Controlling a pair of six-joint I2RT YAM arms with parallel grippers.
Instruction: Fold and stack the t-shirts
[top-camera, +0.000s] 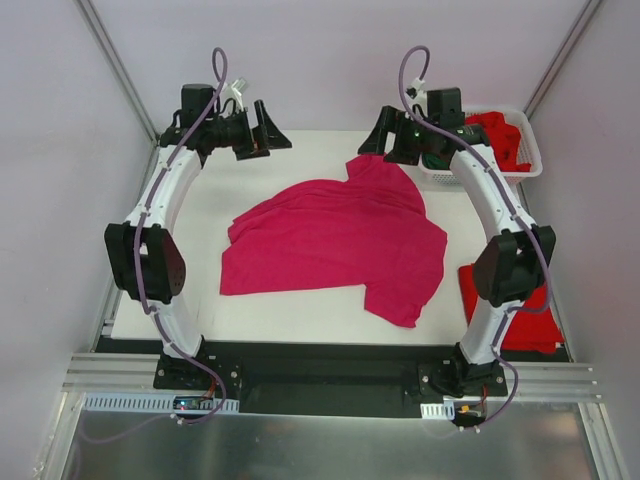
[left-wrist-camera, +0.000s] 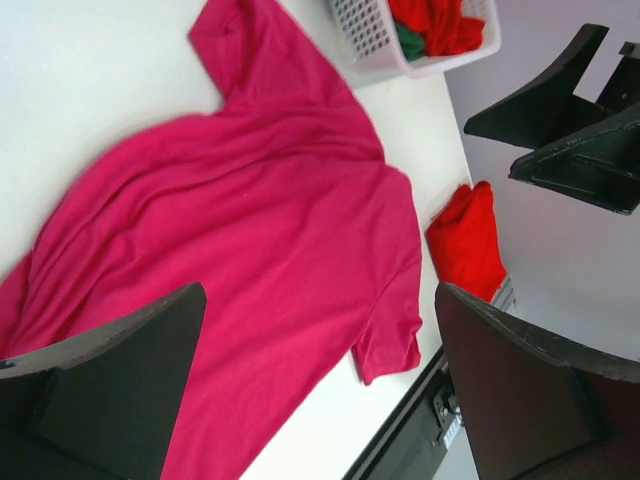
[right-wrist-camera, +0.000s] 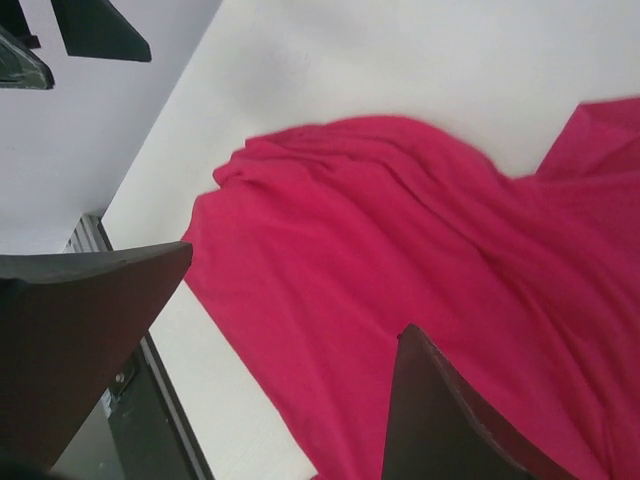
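The left gripper (top-camera: 268, 138) is hanging above the white table (top-camera: 300, 310), its black fingers (left-wrist-camera: 110, 395) standing fully apart and gripping nothing. The right gripper (top-camera: 392, 143) is doing the same, its fingers (right-wrist-camera: 85, 335) spread wide and empty. A rumpled magenta-pink short-sleeved cloth t-shirt (top-camera: 335, 245) is lying spread out below and between the two pairs of fingers, touching neither. One of its sleeves is reaching toward the right fingertips. Just beside the right fingers, on their outer side, a white slotted plastic basket (top-camera: 528, 160) is holding bright red cloth shirts (top-camera: 500, 135) and a dark green one (left-wrist-camera: 408, 42). A folded bright red shirt (top-camera: 540, 325) is lying well apart from both sets of fingers, down by the right arm's base.
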